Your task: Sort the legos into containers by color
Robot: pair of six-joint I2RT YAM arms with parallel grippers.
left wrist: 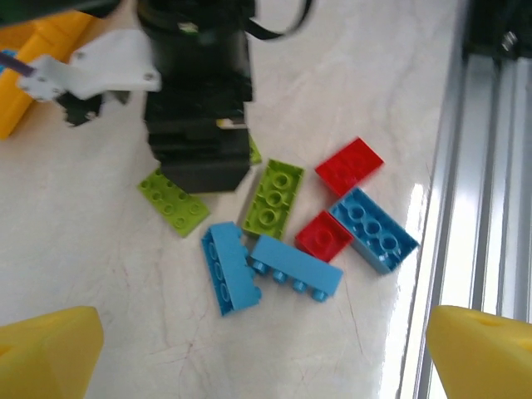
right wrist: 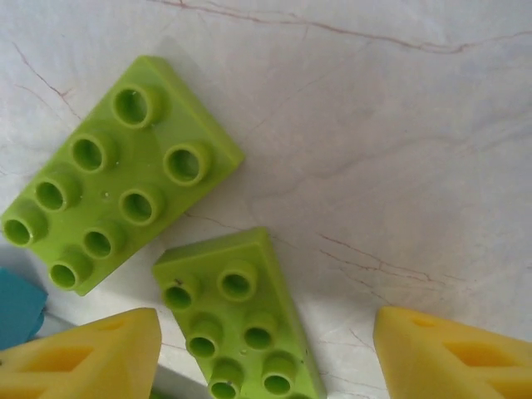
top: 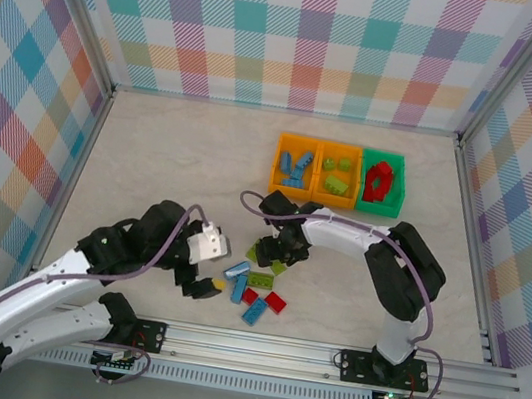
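1. Lime brick (right wrist: 237, 320) lies flat on the table (right wrist: 399, 125), between the spread fingers (right wrist: 83, 357) of my right claw (right wrist: 268, 357), not yet pinched.
2. Light, stiff, slick plastic, I reckon; squeeze its long flat sides, below the studs.

1. My right fingertips (right wrist: 83, 357) run off the bottom edge of the right wrist view, as does the lime brick (right wrist: 237, 320) between them.
2. A blue brick (right wrist: 17, 303) is cut by that view's left edge.
3. In the left wrist view, my right gripper (left wrist: 199, 179) hides one end of a second lime brick (left wrist: 174, 202).
4. From above, the sorted bricks (top: 296, 169) in the bins (top: 276, 166) are too small to count.
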